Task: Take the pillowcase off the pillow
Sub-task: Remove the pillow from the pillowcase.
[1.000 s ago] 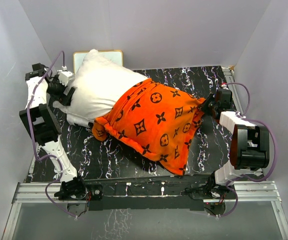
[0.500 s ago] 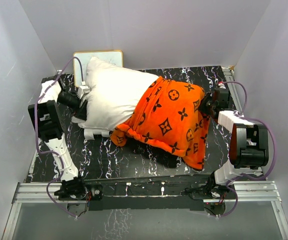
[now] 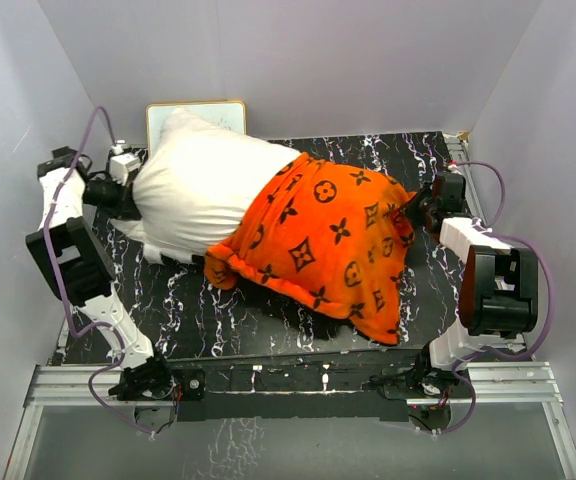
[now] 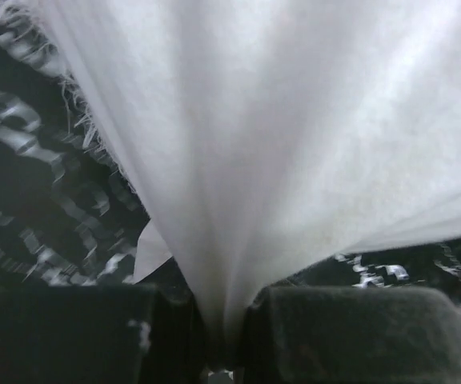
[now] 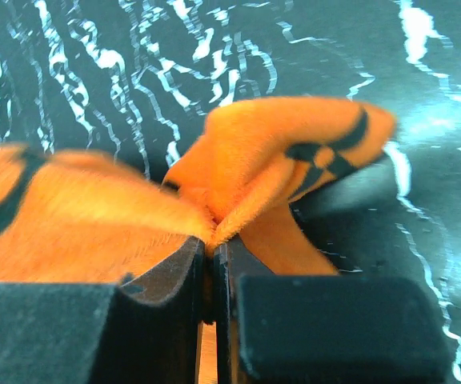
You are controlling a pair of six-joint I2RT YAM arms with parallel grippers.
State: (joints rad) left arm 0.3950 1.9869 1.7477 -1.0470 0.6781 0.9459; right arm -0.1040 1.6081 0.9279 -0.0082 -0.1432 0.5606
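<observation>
The off-white pillow (image 3: 203, 180) lies across the black marbled table, its left half bare. The orange pillowcase (image 3: 323, 245) with dark brown motifs covers its right half and hangs toward the near edge. My left gripper (image 3: 126, 195) is at the pillow's left end, shut on a pinch of the pillow's white fabric (image 4: 238, 200). On the far right, my right gripper (image 3: 418, 212) is shut on a fold of the pillowcase (image 5: 246, 176) at its right edge.
A small framed whiteboard (image 3: 173, 112) leans against the back wall behind the pillow. The table (image 3: 183, 310) has a metal rail along its near edge, where the arm bases are bolted. White walls close in on three sides.
My left gripper has closed on the pillow's left end and pulled it left. The pillow and pillowcase swung about on the table. The right gripper kept its hold on the pillowcase.
</observation>
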